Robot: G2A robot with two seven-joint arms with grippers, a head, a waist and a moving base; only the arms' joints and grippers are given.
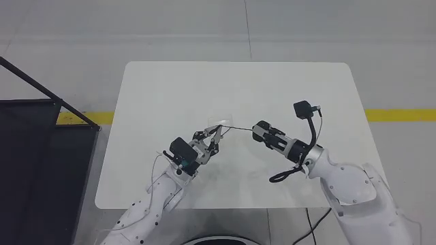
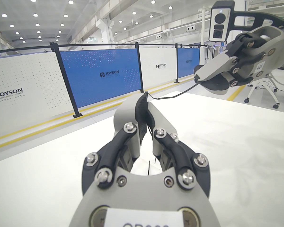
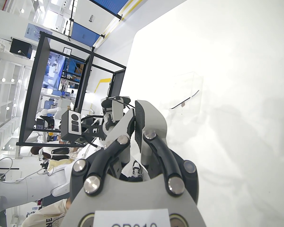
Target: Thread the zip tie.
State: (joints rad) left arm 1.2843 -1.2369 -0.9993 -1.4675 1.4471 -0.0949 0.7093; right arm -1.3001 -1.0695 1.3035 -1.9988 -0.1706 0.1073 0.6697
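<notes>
Top view | left gripper and right gripper each pinched an end of the zip tie over table centre | step: likely alignment | next needed tip-into-head aim

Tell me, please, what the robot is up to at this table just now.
The robot holds a thin black zip tie between its two arms, above the white table. The left gripper is shut on one end and the right gripper is shut on the other, so the strap spans the gap between them. Whether the tip has passed through the head cannot be seen.
</notes>
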